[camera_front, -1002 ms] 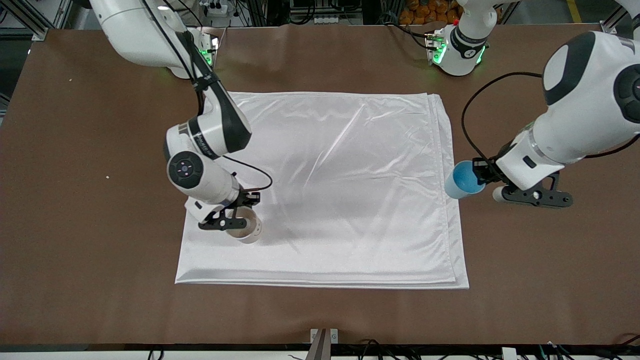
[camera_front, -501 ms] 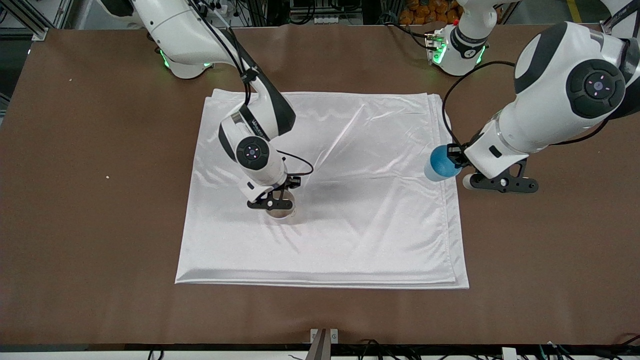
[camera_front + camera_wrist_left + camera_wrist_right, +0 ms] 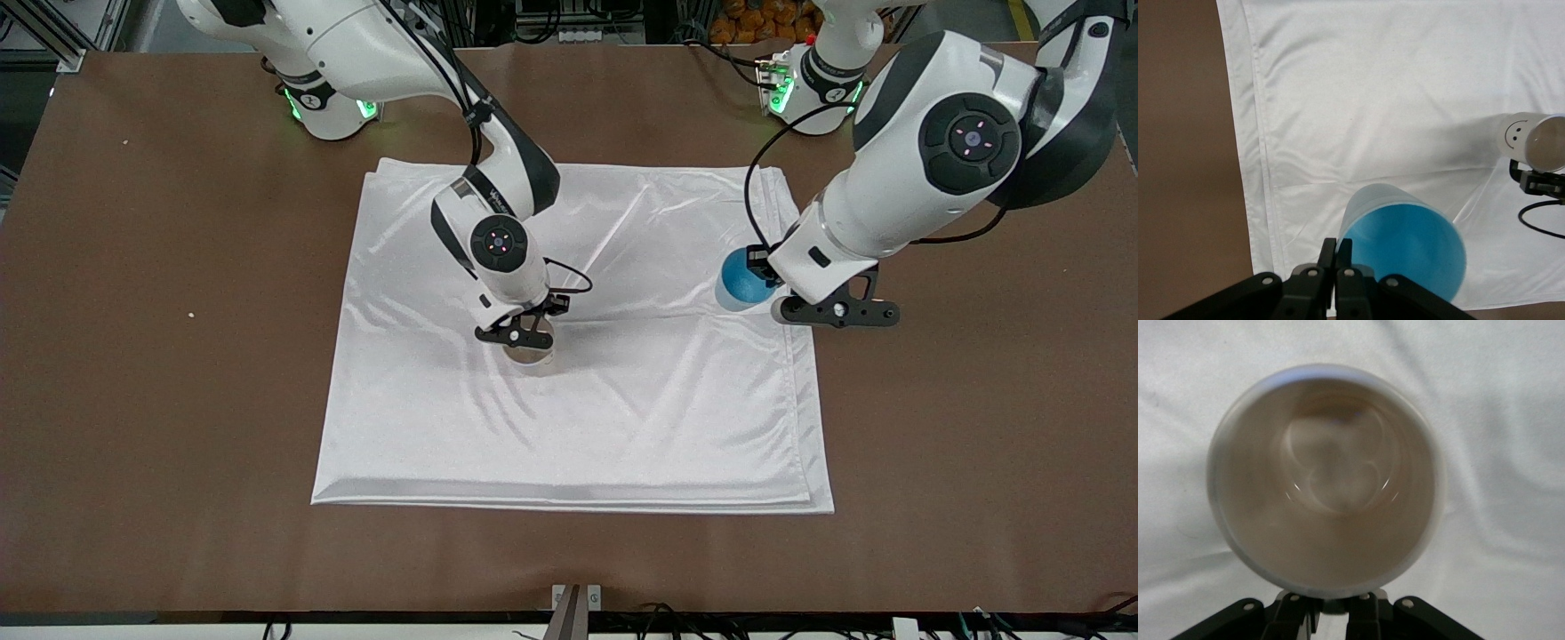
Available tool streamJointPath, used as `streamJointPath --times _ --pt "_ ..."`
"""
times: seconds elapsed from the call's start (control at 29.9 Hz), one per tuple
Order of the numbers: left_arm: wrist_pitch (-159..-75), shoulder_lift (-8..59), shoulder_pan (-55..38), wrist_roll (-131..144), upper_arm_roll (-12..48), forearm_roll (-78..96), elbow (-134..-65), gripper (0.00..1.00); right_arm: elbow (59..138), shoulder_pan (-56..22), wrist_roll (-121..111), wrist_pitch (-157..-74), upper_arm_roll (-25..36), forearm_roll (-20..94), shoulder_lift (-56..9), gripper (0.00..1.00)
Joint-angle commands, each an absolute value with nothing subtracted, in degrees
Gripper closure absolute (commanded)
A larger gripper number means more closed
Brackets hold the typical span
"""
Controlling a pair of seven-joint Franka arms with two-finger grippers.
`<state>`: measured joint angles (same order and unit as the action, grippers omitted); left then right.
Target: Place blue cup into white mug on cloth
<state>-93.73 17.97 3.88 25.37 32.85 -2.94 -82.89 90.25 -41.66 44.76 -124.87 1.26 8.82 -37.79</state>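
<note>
**Over the cloth: two held vessels, both arms engaged**

On the brown table (image 3: 160, 373), a large shiny white satin-like cloth (image 3: 622, 427), folded in layers and lightly wrinkled, lies near the middle.

Item 1. Small off-white ceramic mug (image 3: 531, 354); smiley face drawn on its side, seen only in the left wrist view (image 3: 1515, 131). Position: over the middle of the cloth; whether it rests on the fabric or hangs just above cannot be told. Front view: mostly hidden under the right gripper (image 3: 520, 338). Handle not visible. Right wrist view shows its empty brownish inside (image 3: 1325, 480), mouth up toward the camera. Right gripper closed on the mug at its rim. Right arm reaches from its base down to the cloth's centre, wrist pointing downward.

Item 2. Small light-blue tapered handleless cup (image 3: 740, 278), brighter blue inside (image 3: 1405, 250). Position: in the air over the cloth's edge toward the left arm's end, tilted. Left gripper (image 3: 1336, 267) clamped on its rim, fingers nearly together; fingertips in view. Left arm bends inward, forearm slanting toward the cloth.
</note>
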Motion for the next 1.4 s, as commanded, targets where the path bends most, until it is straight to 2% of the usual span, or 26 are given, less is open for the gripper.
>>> streamJointPath --times 0.0,0.3,0.4,0.47,0.5,0.53,0.63,0.7,1.37 --pt "-96.15 19.07 2.29 28.3 32.96 -2.99 -82.79 1.0 89.3 -43.5 47.55 -126.21 1.58 10.02 -39.2 1.0" --pt "-97.03 19.95 2.02 28.56 32.78 -3.08 -82.79 1.0 89.56 -44.56 48.69 -127.62 1.67 10.02 -40.43 0.98" --pt "-97.12 19.95 1.93 28.65 32.7 -3.08 -82.79 1.0 89.56 -44.65 48.69 -127.62 1.67 9.93 -40.43 0.94" --pt "-97.12 19.95 1.85 28.83 32.7 -3.08 -82.79 1.0 89.56 -44.65 48.78 -127.62 1.67 9.93 -40.43 0.86" --pt "-97.12 19.95 1.76 29.0 32.7 -2.99 -82.79 1.0 89.56 -44.65 48.69 -127.62 1.67 9.93 -40.52 0.8" --pt "-97.12 19.95 1.58 29.18 32.7 -2.99 -82.79 1.0 89.56 -44.65 48.69 -127.62 1.67 9.93 -40.52 0.67" --pt "-97.12 19.95 1.49 29.62 32.7 -3.08 -82.79 1.0 89.56 -44.56 48.78 -127.62 1.67 9.93 -40.43 0.19" --pt "-97.12 19.95 1.49 29.62 32.7 -3.08 -82.79 1.0 89.56 -44.65 48.78 -127.62 1.67 9.93 -40.43 0.0" --pt "-96.42 19.6 1.58 29.62 32.78 -2.11 -82.71 1.0 89.56 -45.26 50.98 -124.81 1.58 9.84 -37.18 0.0"
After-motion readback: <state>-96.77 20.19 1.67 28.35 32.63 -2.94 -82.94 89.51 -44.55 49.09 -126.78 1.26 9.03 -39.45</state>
